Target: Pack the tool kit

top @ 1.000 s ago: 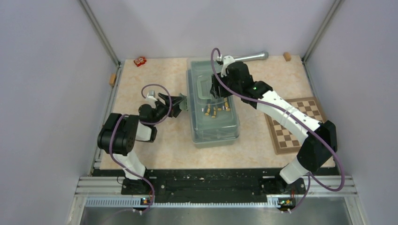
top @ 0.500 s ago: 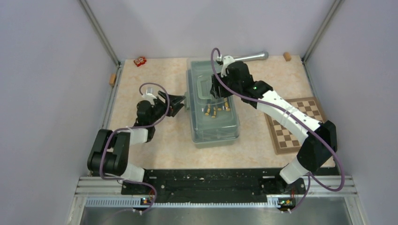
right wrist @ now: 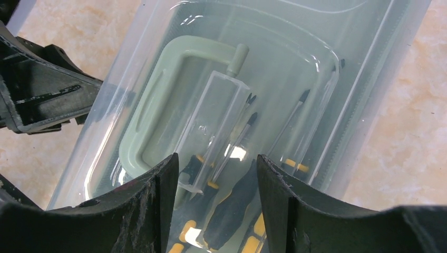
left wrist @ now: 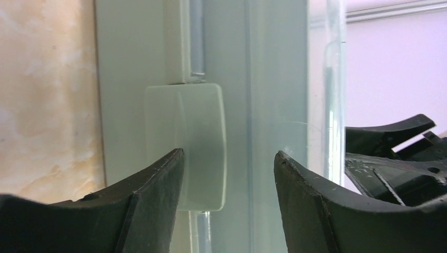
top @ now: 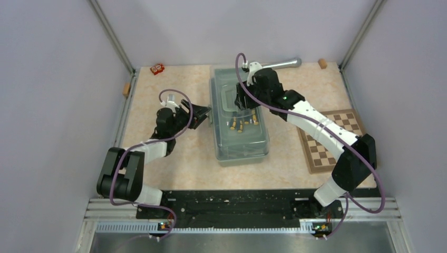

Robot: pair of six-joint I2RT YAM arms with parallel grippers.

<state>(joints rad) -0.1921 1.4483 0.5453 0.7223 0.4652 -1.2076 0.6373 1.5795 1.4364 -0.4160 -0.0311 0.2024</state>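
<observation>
The tool kit is a sage-green toolbox (top: 240, 118) with its translucent lid (right wrist: 274, 63) down, standing mid-table. Through the lid I see the green carry handle (right wrist: 153, 105) and black-yellow screwdrivers (right wrist: 237, 203). My right gripper (top: 245, 103) hovers over the lid, open (right wrist: 216, 161), with nothing between its fingers. My left gripper (top: 204, 113) is at the box's left side, open (left wrist: 227, 155). Its jaws straddle the pale green side latch (left wrist: 190, 132) and the box wall (left wrist: 274, 79). One fingertip (left wrist: 168, 168) overlaps the latch's corner. Whether it touches I cannot tell.
A brown-and-cream chessboard (top: 329, 139) lies right of the box. A grey metal cylinder (top: 279, 64) rests behind it. A small red object (top: 157, 69) sits at the back left. Wooden blocks (top: 126, 88) (top: 322, 63) lie near the table's left and back edges.
The left arm has shifted but its gripper has stayed at the box's left-side latch, its jaws narrowing a touch. The right arm has barely moved.
</observation>
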